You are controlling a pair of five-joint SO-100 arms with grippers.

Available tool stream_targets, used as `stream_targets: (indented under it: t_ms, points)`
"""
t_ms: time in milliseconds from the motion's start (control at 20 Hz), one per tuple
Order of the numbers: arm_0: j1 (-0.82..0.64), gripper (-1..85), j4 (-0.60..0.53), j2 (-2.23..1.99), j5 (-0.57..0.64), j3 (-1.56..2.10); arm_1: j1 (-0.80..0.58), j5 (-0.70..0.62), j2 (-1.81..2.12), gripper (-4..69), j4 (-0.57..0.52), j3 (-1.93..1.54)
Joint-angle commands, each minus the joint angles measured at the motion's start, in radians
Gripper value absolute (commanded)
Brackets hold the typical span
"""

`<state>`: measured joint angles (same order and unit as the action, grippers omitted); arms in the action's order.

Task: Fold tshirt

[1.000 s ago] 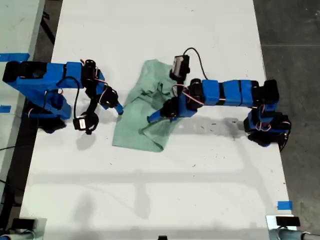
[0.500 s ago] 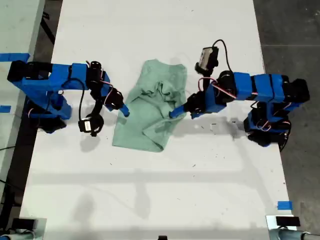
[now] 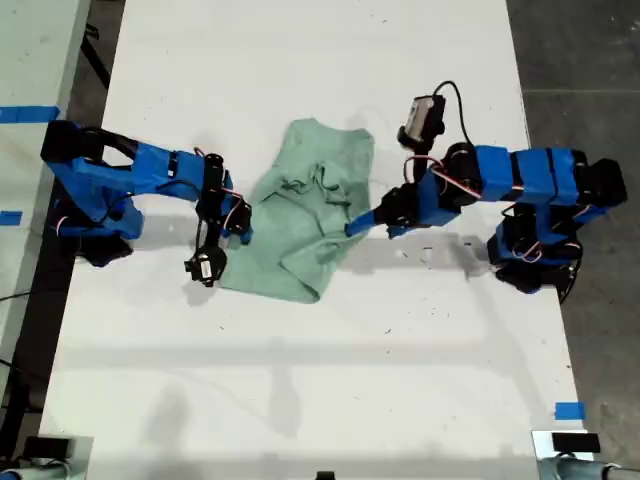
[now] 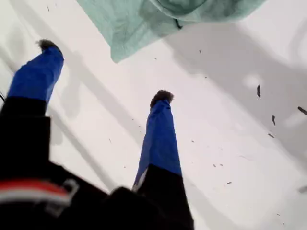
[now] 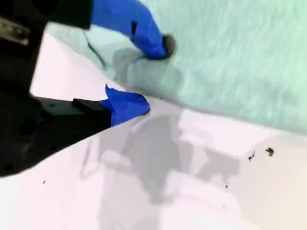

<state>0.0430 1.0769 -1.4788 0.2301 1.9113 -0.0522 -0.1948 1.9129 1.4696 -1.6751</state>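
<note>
My first hand: wide open, empty, over bare bench flecked with dark specks, fingertips short of a tshirt corner. Seen in the exterior view at the cloth's right edge.

My second hand: parted, one fingertip pressing the tshirt, the other on the bench just beside its hem; nothing pinched. Contact clear only up close; in the exterior view merely at the left edge.

Tshirt: pale mint, plain, rumpled, mid-bench between both arms.
</note>
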Motion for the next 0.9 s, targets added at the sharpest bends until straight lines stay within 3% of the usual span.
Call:
stream_targets:
  t_ms: [0, 250, 600, 750, 850]
  points:
    - [-0.020, 0.1, -0.041, 0.005, -0.026, -0.002, 0.018, 0.020, 0.086, 33.1, -0.041, -0.025]
    - [-0.006, 0.1, 0.020, -0.075, -0.067, -0.049, 0.020, 0.038, 0.167, 31.5, -0.072, -0.112]
    - [-0.049, 0.1, 0.518, -0.011, -0.098, -0.526, 0.025, 0.057, 0.224, 30.7, -0.101, -0.176]
    - [-0.052, 0.1, 0.465, 0.055, -0.084, -0.597, 0.026, 0.058, 0.224, 30.6, -0.109, -0.187]
    - [-0.029, 0.1, 0.318, 0.130, -0.069, -0.669, 0.025, 0.060, 0.224, 30.5, -0.118, -0.192]
